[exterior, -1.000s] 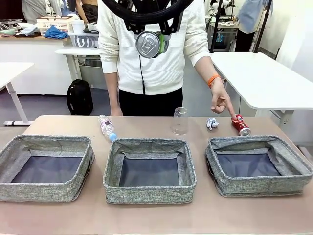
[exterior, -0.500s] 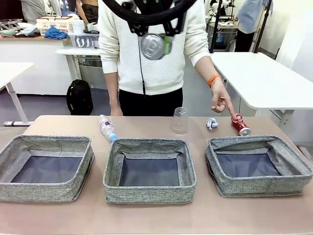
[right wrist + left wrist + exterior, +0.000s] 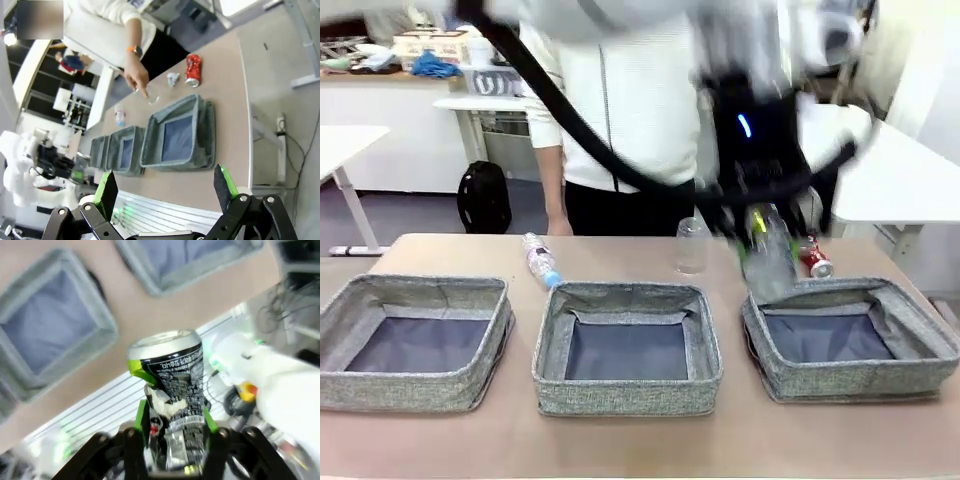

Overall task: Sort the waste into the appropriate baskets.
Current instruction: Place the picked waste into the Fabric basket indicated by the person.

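Change: the left hand (image 3: 760, 235) was high over the middle of the desk (image 3: 620, 445) a second ago. It has now swung down and across to the robot's right. The front view smears it, so it looks to be in mid-sweep.
Left hand grip: narrow, with the green pads clamped on the sides of the crushed dark can (image 3: 172, 382), the same hold as before.
Can's place: between the fingers and reaching out past their tips. In the front view it hangs just below the hand, over the far-left corner of the right basket (image 3: 840, 378). The blur hides whether it has crossed the rim.
Meaning: the carry looks nearly over, and letting go over that basket is probably next. The middle basket (image 3: 625, 392) and left basket (image 3: 410, 392) show bare bottoms, as does the right one, so this would be the first piece sorted.
Long axis: it runs along the fingers and stands near upright in the front view.
Pointing: the silver lid end leads, away from the palm and down toward the desk. A second ago the lid faced the front camera. The crumpled end sits back in the grip.
Waiting waste: the crushed red can (image 3: 814, 260) is just beyond the hand to its right. The clear plastic cup (image 3: 689, 245) is near on its left, and the bottle (image 3: 538, 262) is well off to the left. All three lie where they were.
Right hand (image 3: 165, 190): wide, with nothing between the fingers, well back from the baskets.
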Robot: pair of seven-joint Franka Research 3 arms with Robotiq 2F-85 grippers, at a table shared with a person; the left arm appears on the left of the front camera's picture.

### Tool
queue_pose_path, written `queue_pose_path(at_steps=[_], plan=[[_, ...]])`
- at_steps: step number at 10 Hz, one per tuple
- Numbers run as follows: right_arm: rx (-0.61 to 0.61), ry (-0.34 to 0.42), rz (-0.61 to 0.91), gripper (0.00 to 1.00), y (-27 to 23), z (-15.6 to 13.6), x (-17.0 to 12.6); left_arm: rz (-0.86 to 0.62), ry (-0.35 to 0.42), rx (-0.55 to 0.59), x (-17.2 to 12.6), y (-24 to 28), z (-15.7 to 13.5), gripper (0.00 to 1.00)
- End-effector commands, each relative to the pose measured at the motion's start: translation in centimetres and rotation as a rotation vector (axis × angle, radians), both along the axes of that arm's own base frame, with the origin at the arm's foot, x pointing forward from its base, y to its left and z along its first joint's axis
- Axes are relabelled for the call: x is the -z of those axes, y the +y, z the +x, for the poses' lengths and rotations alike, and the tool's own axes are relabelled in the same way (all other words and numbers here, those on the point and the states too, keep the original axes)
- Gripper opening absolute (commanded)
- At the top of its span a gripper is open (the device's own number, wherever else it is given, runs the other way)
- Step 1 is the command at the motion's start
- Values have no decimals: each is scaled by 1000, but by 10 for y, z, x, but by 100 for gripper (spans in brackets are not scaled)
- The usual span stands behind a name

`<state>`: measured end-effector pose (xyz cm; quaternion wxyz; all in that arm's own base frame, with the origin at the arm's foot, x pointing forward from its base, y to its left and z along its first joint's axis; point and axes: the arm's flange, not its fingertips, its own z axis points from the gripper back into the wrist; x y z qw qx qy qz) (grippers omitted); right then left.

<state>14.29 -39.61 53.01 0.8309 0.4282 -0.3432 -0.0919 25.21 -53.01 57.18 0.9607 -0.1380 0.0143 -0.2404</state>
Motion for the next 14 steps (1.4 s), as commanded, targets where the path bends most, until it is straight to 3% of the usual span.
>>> queue_pose_path(at_steps=[1, 3, 7, 14], plan=[[-80, 34, 58, 100, 43, 23, 23, -16, -78, -32, 40, -35, 8, 44], [-80, 34, 58, 100, 43, 23, 23, -40, -178, -64, 66, -76, 36, 44], [-80, 34, 58, 100, 43, 23, 23, -45, -153, -83, 70, -107, 102, 44], [-80, 34, 58, 100, 43, 23, 23, -108, -183, -71, 84, -108, 117, 44]])
